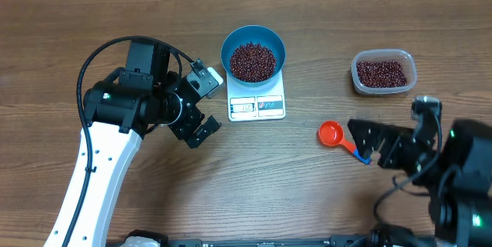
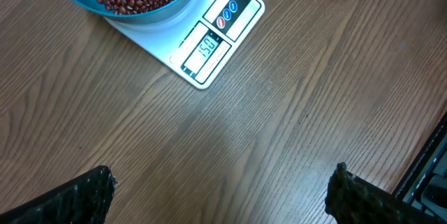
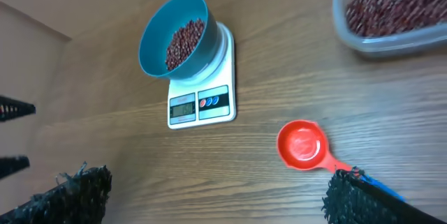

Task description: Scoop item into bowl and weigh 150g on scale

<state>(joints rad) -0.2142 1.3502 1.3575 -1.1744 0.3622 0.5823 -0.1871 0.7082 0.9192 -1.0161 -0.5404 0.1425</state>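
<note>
Wooden table (image 1: 254, 185), bowl (image 1: 254, 33) covering most of scale (image 1: 257, 106), scoop (image 1: 331, 133) handle half-hidden

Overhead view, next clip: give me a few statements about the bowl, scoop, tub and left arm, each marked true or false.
1. The bowl sits on the scale. True.
2. The scoop lies inside the tub. False: it lies on the table, between the scale and the right arm.
3. The tub holds beans. True.
4. The left gripper clamps the bowl. False: its jaws stand open, apart from the bowl, holding nothing.
5. The bowl is empty. False: it holds beans too.
</note>
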